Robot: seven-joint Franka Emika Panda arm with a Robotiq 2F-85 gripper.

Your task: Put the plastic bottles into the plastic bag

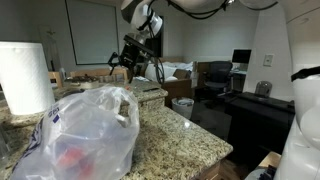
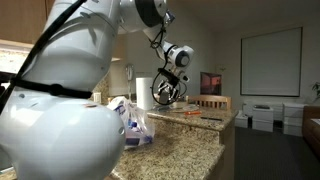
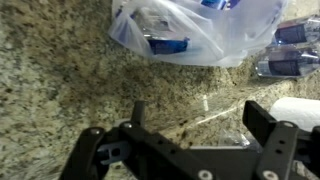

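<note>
Wrist view: black two-finger gripper [image 3: 196,110] spread wide, holding nothing, poised over speckled granite countertop [image 3: 60,80]. At 12 o'clock, large crinkly translucent plastic bag [image 3: 230,30], blue-labelled bottles [image 3: 165,45] visibly inside. At 2 o'clock, two small clear plastic bottles [image 3: 292,66] lying outside, just beside it. Probably between picks; next: swing toward a loose bottle, straddle its body, close.

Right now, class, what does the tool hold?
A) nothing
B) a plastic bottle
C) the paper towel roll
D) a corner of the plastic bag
A: in the wrist view the tool is open with only bare granite counter between its fingers, while the plastic bag and the bottles beside the bag lie apart from it.
</note>
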